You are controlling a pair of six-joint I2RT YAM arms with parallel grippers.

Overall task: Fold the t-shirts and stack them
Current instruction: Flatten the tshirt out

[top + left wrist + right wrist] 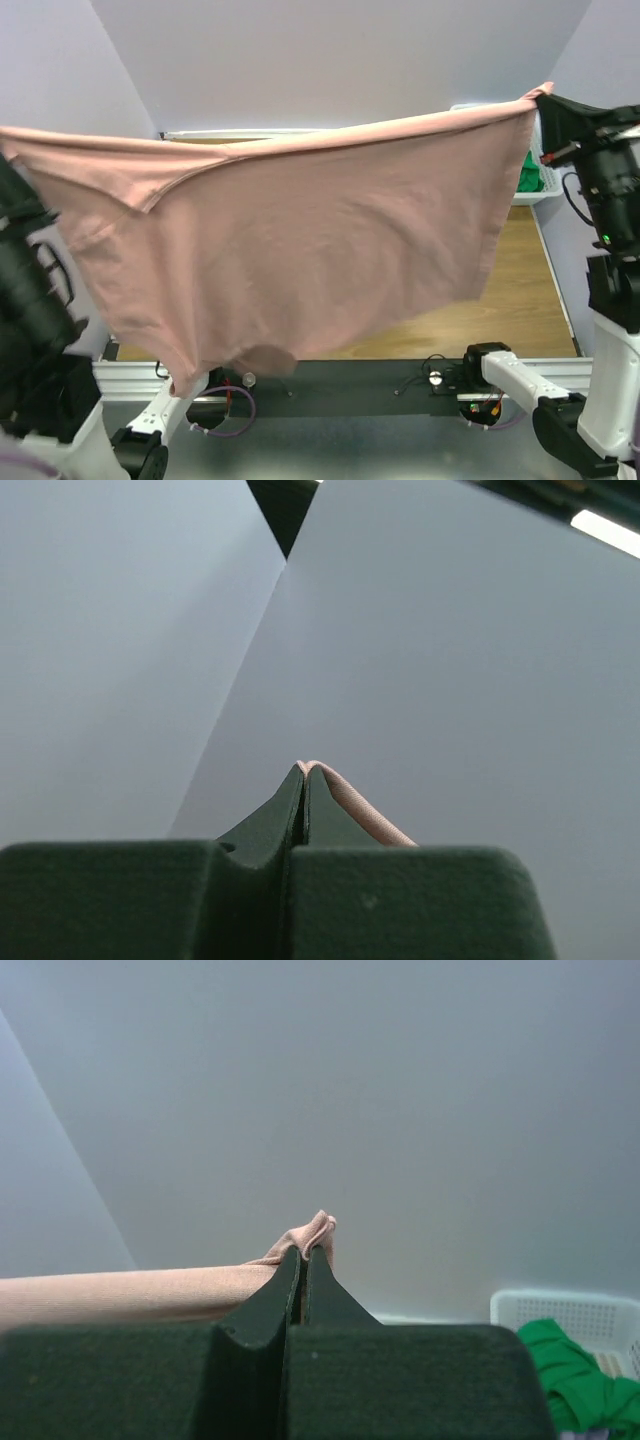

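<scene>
Your left fingers [268, 828] and right fingers [262, 1305] are clenching the dusty-pink cloth t-shirt [300, 240], stretching it above the surface [520, 290]. The bright green t-shirt [575, 1375] is lying in the white lattice basket [565, 1312].

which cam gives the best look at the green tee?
Right wrist: the green tee lies bunched in the white basket, lower right, partly cropped. Top external shows only a sliver past the edge of the pink tee. Left wrist shows none of it.
</scene>
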